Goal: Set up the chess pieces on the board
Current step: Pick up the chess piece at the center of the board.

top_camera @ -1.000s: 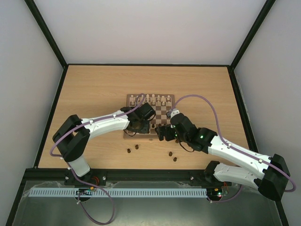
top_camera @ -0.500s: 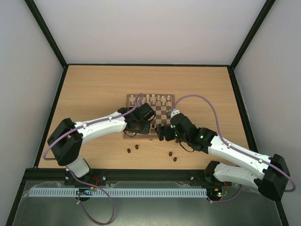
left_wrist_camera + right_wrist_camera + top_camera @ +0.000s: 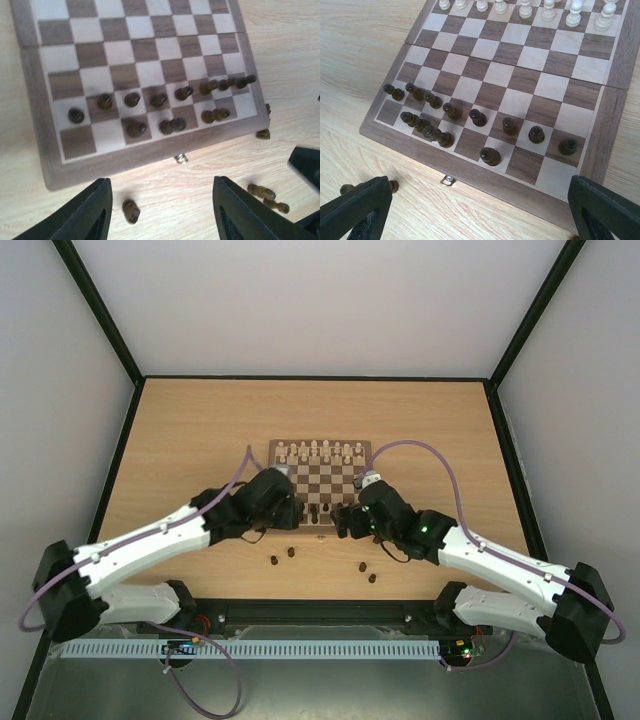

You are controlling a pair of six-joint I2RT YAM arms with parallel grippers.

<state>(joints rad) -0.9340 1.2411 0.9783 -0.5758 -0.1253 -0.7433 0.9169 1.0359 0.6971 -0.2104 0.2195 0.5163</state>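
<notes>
At the near edge of the board dark chess pieces stand, a few loose on the surface; left pincer and right pincer both spread, empty; light, tippy things, I'd pinch mid-body.

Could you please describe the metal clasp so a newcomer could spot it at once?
Start at the board and follow its border on the side of the dark chess pieces. Midway along it sits the clasp, shiny silver where everything around is brown wood.
</notes>
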